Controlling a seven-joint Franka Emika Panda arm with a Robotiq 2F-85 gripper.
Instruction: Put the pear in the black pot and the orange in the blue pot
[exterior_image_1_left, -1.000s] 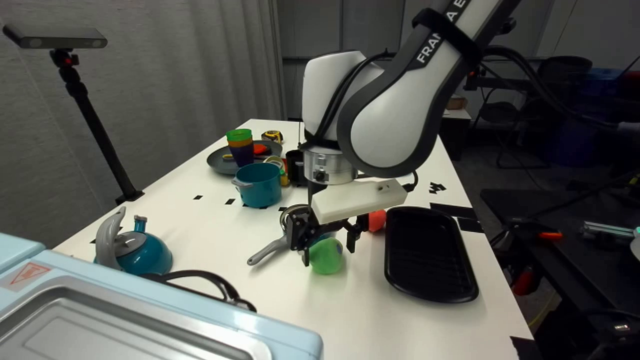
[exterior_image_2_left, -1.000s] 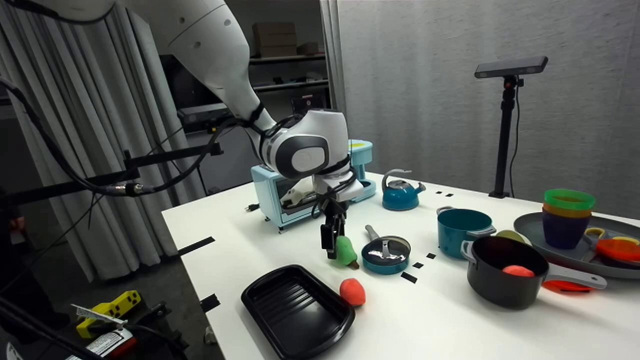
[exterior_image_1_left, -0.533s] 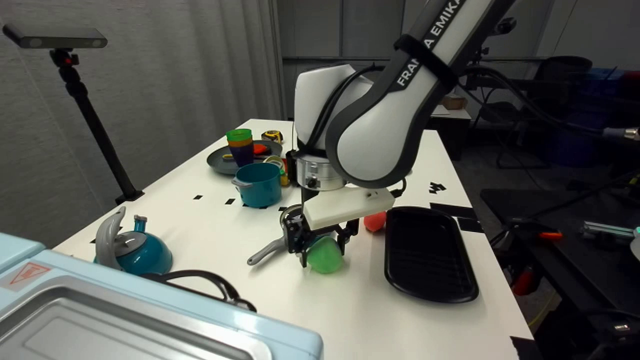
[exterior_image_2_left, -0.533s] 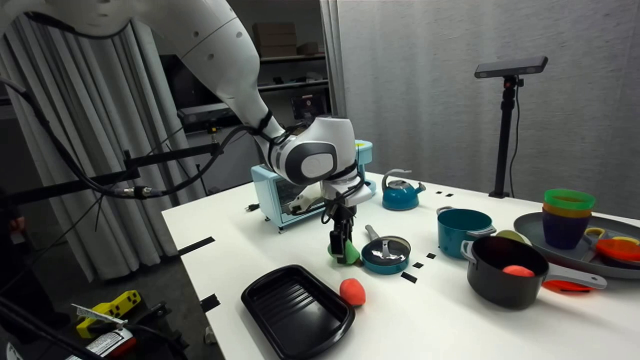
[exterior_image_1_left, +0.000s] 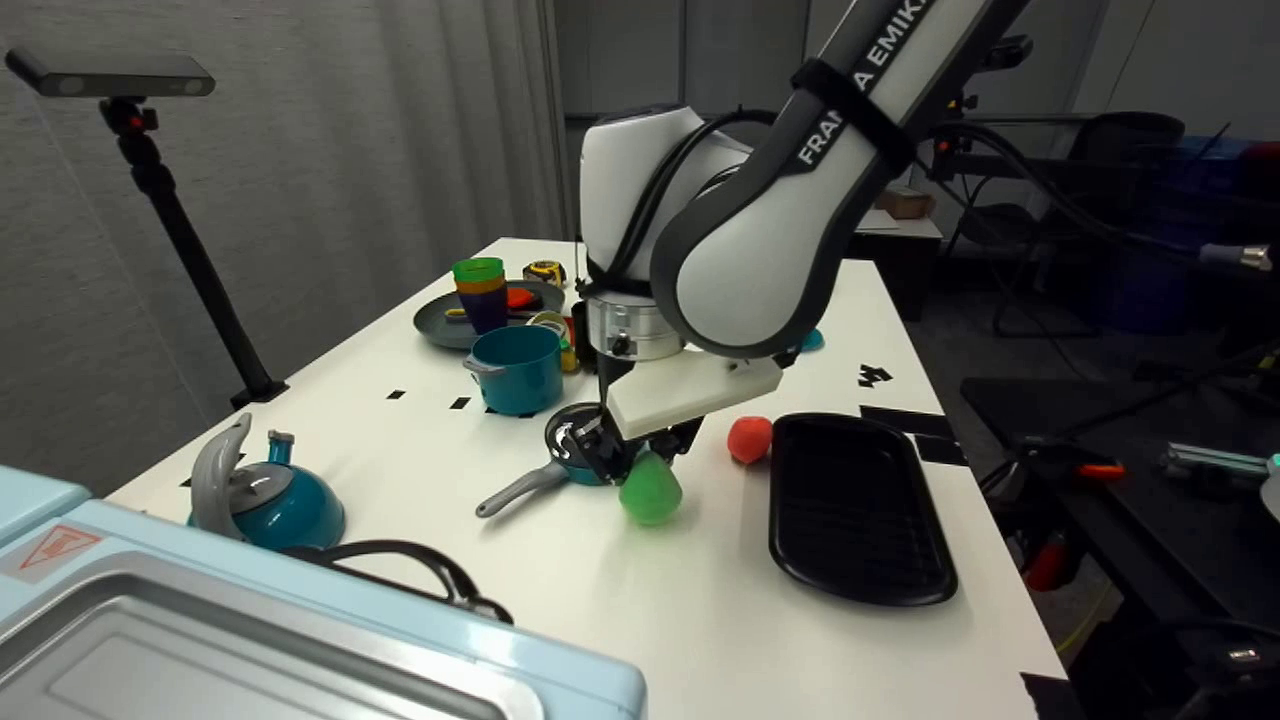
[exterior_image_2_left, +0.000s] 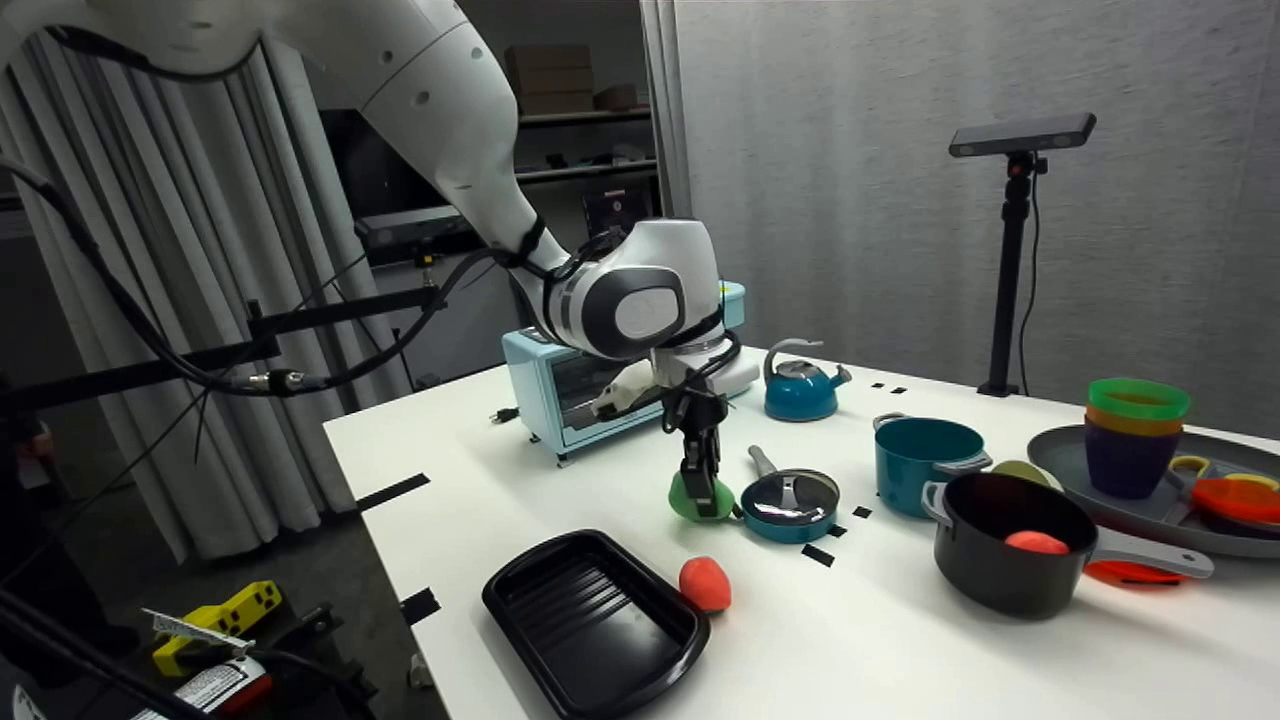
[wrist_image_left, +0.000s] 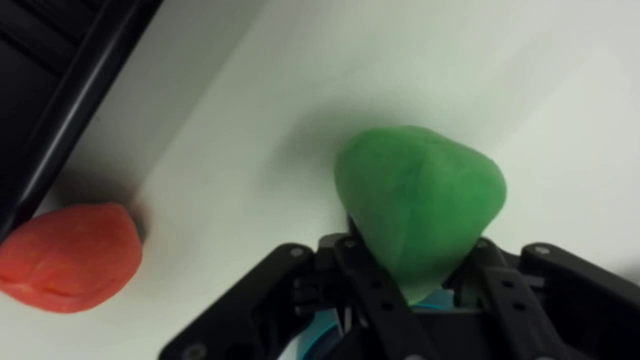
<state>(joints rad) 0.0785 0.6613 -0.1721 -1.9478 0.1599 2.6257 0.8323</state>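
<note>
The fingers (exterior_image_2_left: 704, 490) are clamped on the green pear (wrist_image_left: 420, 195), which mostly hides their tips in the wrist view; whether it touches the counter (wrist_image_left: 225, 240) cannot be told. In an exterior view, the black pot (exterior_image_2_left: 1005, 580) hides part of the blue pot (exterior_image_2_left: 910, 475).

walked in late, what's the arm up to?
The robot arm has its jaws closed on the narrow end of the green pear, right beside the lidded pan. Whether the pear is fully clear of the table is hard to tell. It isn't in the black pot yet; that pot holds a red item. Another red item lies by the black tray. The blue pot stands near the black one.
</note>
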